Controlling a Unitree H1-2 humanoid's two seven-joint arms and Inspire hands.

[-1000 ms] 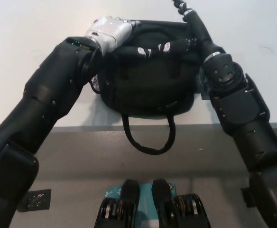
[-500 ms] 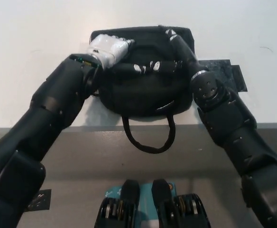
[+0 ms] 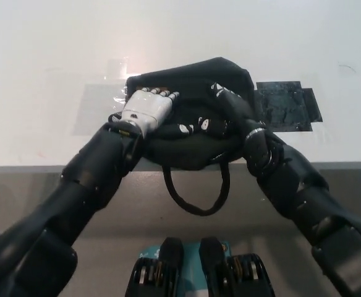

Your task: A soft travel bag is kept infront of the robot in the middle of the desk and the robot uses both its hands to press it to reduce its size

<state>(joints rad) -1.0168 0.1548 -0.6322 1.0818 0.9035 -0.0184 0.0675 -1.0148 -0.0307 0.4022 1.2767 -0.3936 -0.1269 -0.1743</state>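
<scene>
A soft black travel bag [image 3: 193, 83] lies at the near edge of the white desk [image 3: 44, 55], squashed low. Its strap loop [image 3: 196, 192] hangs over the desk's front edge. My white left hand [image 3: 146, 108] lies flat on the bag's left top, fingers spread, holding nothing. My black right hand [image 3: 227, 102] rests on the bag's right top, pressing into the fabric; its fingers blend with the black cloth and their pose is unclear. Both forearms reach in from below and meet over the bag.
A dark tape patch [image 3: 288, 105] is stuck on the desk right of the bag. A clear glossy sheet [image 3: 97, 105] lies left of it. The desk's front edge [image 3: 32, 167] runs across below the bag, with grey floor beneath.
Both hands have drawn back toward me along the bag's top and pushed down. The bag is flatter and bunched at its near side. The tape patch and clear sheet have come into view.
</scene>
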